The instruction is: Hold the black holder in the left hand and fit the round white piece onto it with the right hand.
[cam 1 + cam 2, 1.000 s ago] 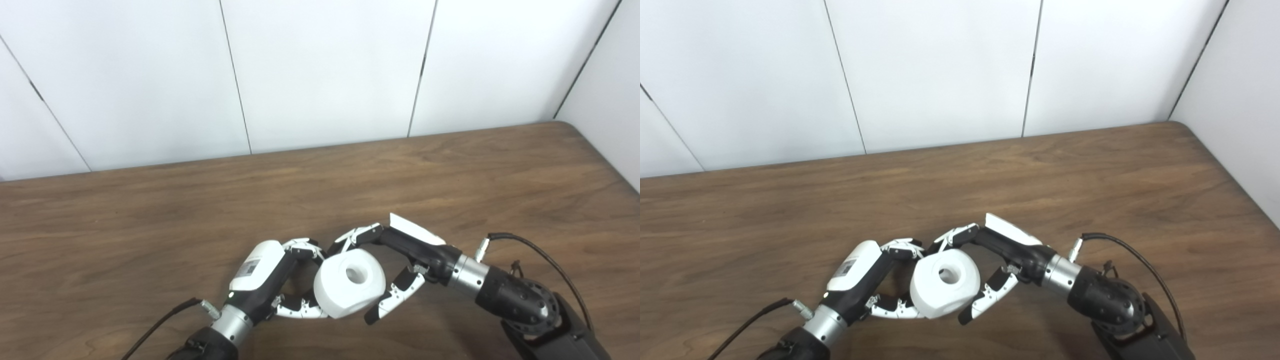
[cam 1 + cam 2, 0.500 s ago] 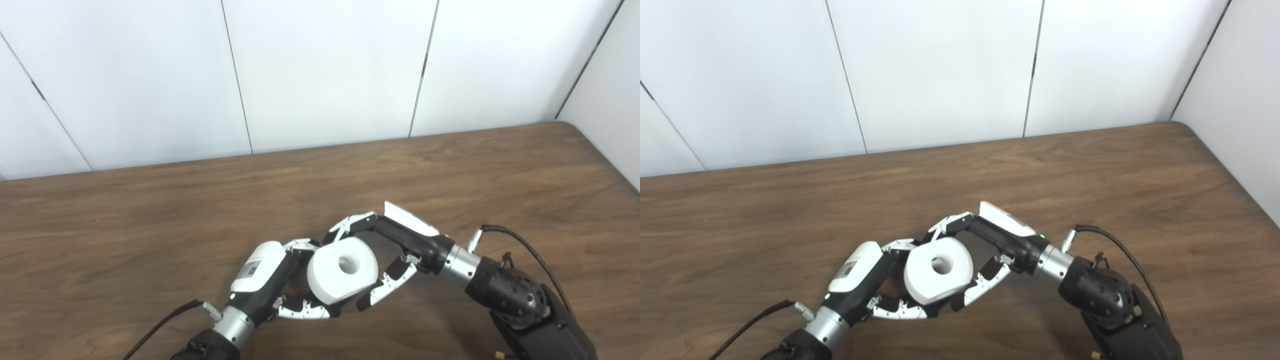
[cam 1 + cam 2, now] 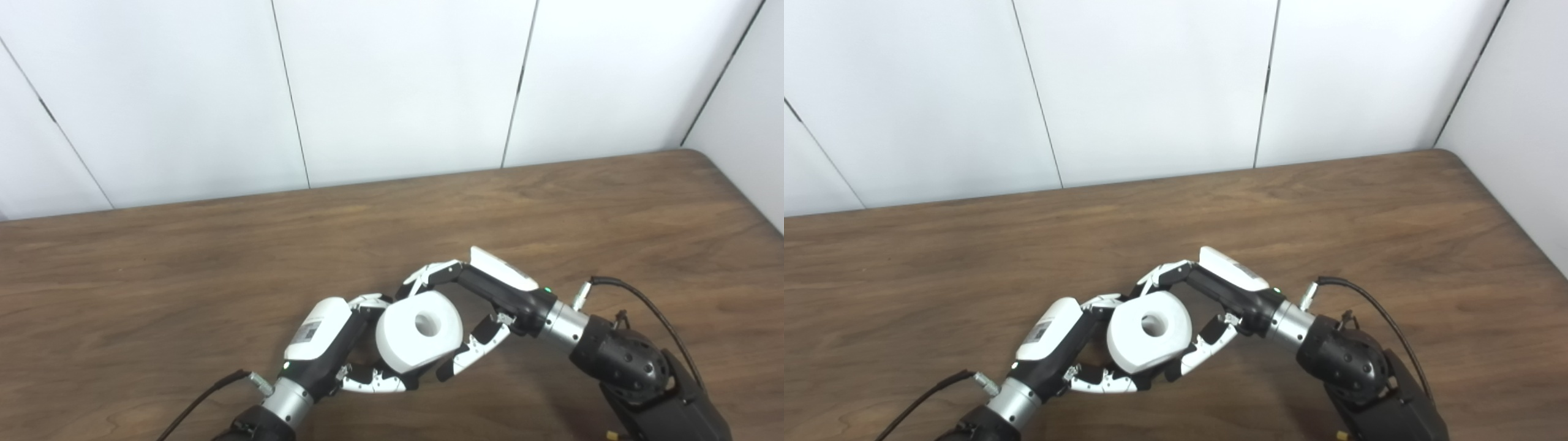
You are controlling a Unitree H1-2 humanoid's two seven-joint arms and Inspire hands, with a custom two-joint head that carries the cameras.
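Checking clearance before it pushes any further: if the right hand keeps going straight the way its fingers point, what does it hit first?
The right hand points toward the left hand, with the white roll between them. It likely meets the left hand's fingers first; depth is unclear.

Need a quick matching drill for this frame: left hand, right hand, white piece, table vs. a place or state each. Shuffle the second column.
1 left hand
2 right hand
3 round white piece
4 table

a brown wood
b between both hands, hole facing up
c arm enters from bottom right
d arm enters from bottom left

Pairs: 1-d, 2-c, 3-b, 4-a
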